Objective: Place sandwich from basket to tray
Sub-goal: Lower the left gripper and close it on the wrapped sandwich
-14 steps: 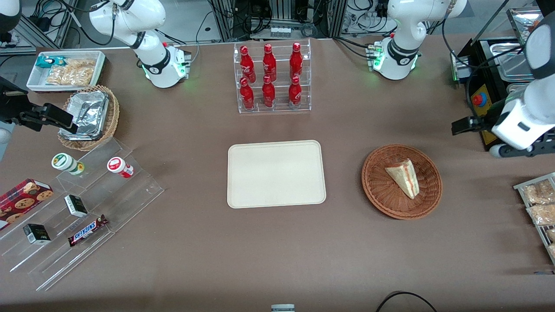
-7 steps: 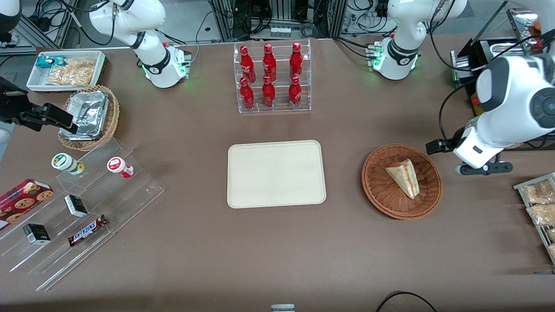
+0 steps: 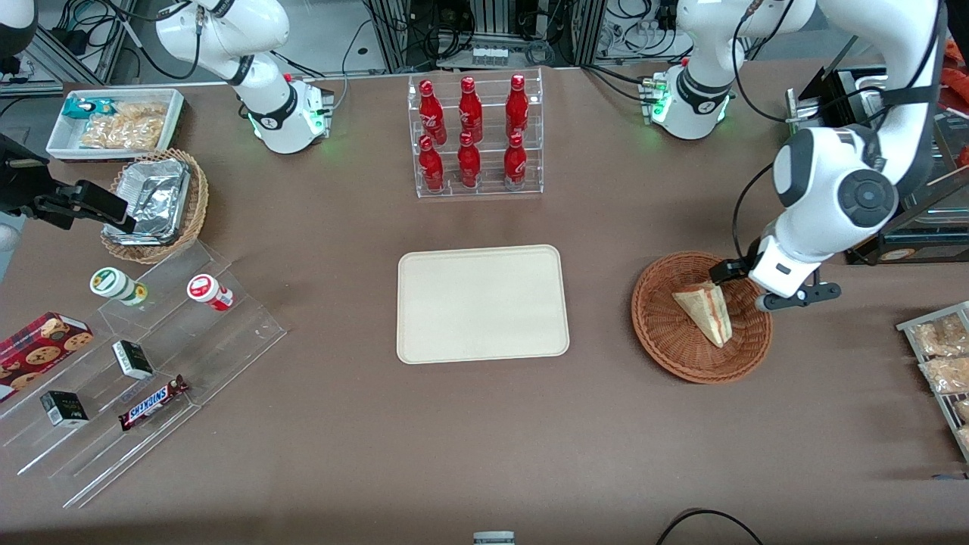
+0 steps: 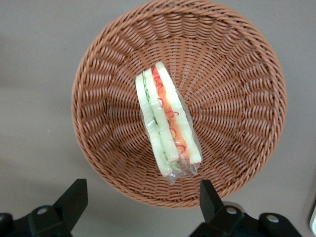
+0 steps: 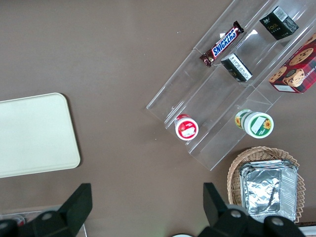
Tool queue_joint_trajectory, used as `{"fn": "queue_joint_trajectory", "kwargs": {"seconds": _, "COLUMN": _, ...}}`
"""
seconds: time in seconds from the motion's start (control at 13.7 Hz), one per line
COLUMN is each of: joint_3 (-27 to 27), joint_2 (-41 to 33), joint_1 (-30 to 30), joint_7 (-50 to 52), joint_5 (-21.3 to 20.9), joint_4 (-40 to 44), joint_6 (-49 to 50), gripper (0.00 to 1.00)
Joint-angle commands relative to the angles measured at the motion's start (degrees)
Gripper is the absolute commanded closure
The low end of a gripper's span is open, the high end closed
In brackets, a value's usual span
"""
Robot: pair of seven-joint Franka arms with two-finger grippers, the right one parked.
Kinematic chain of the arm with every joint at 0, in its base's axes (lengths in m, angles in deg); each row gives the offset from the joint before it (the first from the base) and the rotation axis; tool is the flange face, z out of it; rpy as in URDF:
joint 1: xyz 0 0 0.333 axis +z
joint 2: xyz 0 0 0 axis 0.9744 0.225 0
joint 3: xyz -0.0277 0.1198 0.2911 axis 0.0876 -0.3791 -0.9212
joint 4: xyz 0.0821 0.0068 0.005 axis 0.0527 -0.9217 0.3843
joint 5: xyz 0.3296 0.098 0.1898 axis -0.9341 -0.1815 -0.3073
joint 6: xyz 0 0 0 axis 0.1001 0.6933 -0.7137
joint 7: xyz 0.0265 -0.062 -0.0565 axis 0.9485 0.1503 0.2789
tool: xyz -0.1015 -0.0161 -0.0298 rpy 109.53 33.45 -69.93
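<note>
While you look along the tabletop [image 3: 341,424] from the front camera's edge, you meet first a clear stepped display [image 3: 151,378] toward the parked arm's end, holding a chocolate bar [image 3: 153,403], small dark boxes [image 3: 63,409], a biscuit box [image 3: 42,344] and two little tubs [image 3: 210,292]. A little farther in, near the middle, you see the tray [image 3: 482,303] lying flat with nothing on it. Level with it, toward the working arm's end and well apart from it, sits the basket [image 3: 701,317], and the sandwich [image 3: 705,311] lies inside it on its side, its red and green filling edge plain in the wrist view [image 4: 168,126]. Your gripper [image 3: 757,284] hangs above the basket's rim on the side farther from the front camera; its fingers [image 4: 73,197] are spread wide and hold nothing, and they stand apart from the sandwich and the basket [image 4: 177,98]. Farther still stands a clear rack of red bottles [image 3: 473,136], and toward the parked arm's end a lighter basket with foil containers [image 3: 155,204] and a white bin of snacks [image 3: 113,125].
</note>
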Motion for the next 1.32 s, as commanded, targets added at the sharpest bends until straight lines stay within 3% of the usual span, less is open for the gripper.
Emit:
{"fn": "queue_joint_trajectory", "kwargs": {"seconds": 0.0, "joint_3": -0.1, "joint_2": -1.8, "joint_1": -1.8, "joint_7": 8.4, "joint_5": 0.1, "joint_4": -2.8, "joint_6": -3.1, "gripper": 0.0}}
{"fn": "queue_joint_trajectory", "kwargs": {"seconds": 0.51, "joint_3": -0.1, "joint_2": 2.2, "joint_1": -3.3, "joint_7": 29.7, "joint_5": 0.2, "joint_4": -5.9, "joint_6": -11.8, "gripper": 0.0}}
{"fn": "queue_joint_trajectory", "kwargs": {"seconds": 1.24, "joint_3": -0.3, "joint_2": 8.1, "joint_1": -2.4, "joint_7": 30.0, "joint_5": 0.2, "joint_4": -3.6, "joint_6": -16.0, "gripper": 0.01}}
